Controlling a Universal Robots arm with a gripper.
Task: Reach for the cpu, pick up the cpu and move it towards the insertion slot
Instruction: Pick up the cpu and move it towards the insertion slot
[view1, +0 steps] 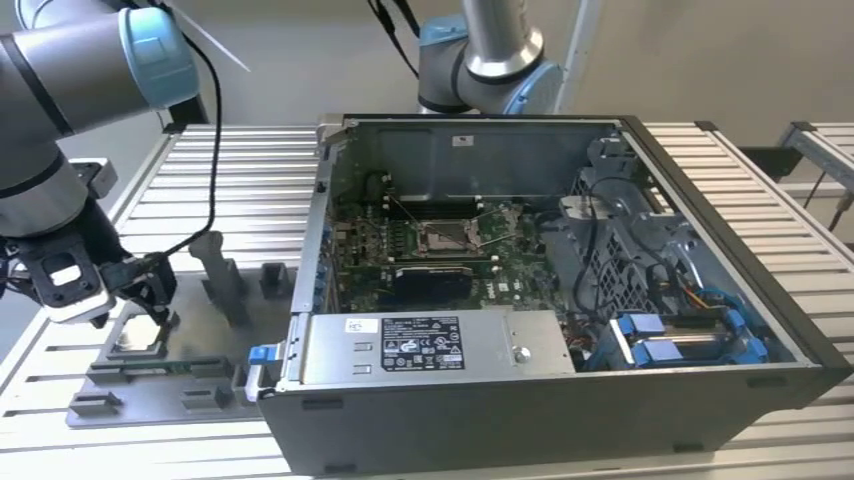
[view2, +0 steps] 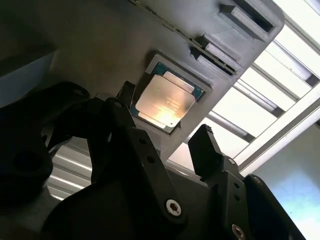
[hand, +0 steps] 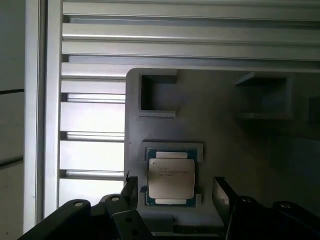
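cpu (hand: 171, 179) sits flat in its square pocket, silvery top up, green edge showing round it, right between my two fingers (view2: 205, 150) and just below the tips. My gripper (hand: 175, 189) is spread wide, one finger on each side of the chip, a gap on both sides in both wrist views, so nothing is gripped and I see no contact. The pocket belongs to the grey fixture tray (hand: 240, 145), which runs out past my jaws with more raised blocks and open recesses beyond the chip. The tray lies on the slatted metal table (hand: 90, 50). In the exterior view I hang low over the tray; the insertion slot (view1: 447, 235), silver frame with a dark centre on the green board, is well apart from my jaws, off toward the exterior view's right inside the open computer case (view1: 747, 300).
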